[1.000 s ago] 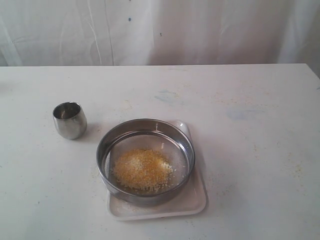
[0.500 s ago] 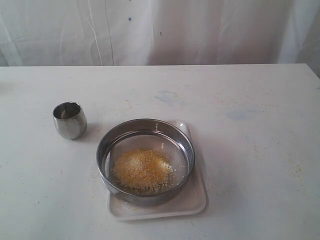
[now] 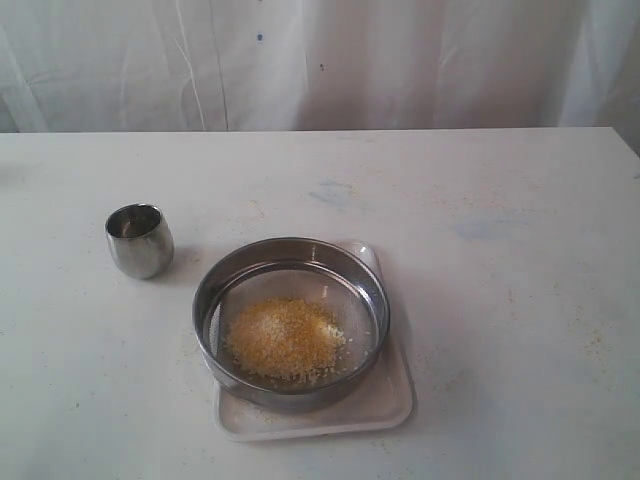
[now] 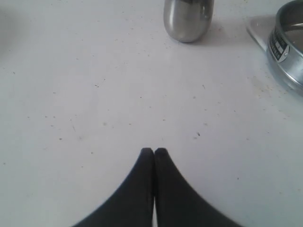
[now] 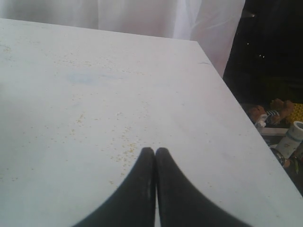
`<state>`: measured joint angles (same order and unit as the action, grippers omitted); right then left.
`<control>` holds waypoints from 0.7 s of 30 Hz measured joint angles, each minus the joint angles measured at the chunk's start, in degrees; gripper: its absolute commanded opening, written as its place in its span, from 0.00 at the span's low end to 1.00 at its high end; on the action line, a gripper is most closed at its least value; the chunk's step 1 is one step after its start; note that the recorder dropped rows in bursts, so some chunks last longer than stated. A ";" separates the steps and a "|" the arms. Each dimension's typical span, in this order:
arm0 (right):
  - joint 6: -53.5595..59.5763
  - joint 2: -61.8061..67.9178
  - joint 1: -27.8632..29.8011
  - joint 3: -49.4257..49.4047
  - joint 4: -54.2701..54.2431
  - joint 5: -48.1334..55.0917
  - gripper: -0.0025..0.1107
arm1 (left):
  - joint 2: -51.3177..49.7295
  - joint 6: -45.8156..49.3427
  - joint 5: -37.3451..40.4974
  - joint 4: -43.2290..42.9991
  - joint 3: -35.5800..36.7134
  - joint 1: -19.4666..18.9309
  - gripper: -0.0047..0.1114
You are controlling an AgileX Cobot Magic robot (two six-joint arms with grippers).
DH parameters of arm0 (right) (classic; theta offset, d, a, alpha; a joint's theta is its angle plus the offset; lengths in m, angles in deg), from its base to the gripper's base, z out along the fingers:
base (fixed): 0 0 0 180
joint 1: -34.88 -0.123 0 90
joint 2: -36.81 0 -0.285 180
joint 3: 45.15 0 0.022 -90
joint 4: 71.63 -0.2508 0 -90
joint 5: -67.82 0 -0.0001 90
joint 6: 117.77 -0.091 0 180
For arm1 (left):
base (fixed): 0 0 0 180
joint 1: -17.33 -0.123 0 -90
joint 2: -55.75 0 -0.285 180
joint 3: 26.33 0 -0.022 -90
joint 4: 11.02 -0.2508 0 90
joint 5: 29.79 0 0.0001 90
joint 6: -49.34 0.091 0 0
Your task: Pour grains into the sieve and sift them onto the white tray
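Grains (image 3: pixel 285 340): heaped in the sieve (image 3: pixel 290 393).
White tray (image 3: pixel 390 405): under the sieve.
Left gripper (image 4: pixel 154 151): closed tight, empty.
Right gripper (image 5: pixel 155 150): closed tight, empty.
Risk: rough shaking could fling grains past the white tray's rim.

Looks like a staged test setup to me, a lab or workroom corner rather than a lived-in kitchen. There's a plain white table (image 3: pixel 500 300) with a white sheet (image 3: pixel 400 60) hung as a backdrop right behind it, folds and all. The kitchen gear is just a steel cup (image 3: pixel 139 240), the sieve (image 3: pixel 290 397) and the white tray (image 3: pixel 390 400), plus stray grains (image 5: pixel 120 151) scattered on the top. Past the table's edge it's dark, with a jumble of odds and ends (image 5: pixel 270 112) and a pale roll (image 5: pixel 294 137), too blurry to name.
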<state>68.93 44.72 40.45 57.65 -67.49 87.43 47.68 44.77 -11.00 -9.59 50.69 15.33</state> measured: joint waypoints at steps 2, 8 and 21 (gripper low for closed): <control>0.00 0.00 0.00 0.00 0.00 0.00 0.02 | 0.00 0.00 0.13 0.09 0.00 0.00 0.04; 0.00 0.00 0.00 0.00 0.00 0.00 0.02 | 0.00 -0.52 0.02 0.74 0.00 0.00 0.04; 6.81 0.00 0.00 0.00 13.50 -0.97 0.02 | 0.00 -0.64 0.02 1.52 0.00 0.00 0.04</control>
<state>75.74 44.72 40.45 57.65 -53.98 86.46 47.68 44.12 -10.98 -8.08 50.69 15.33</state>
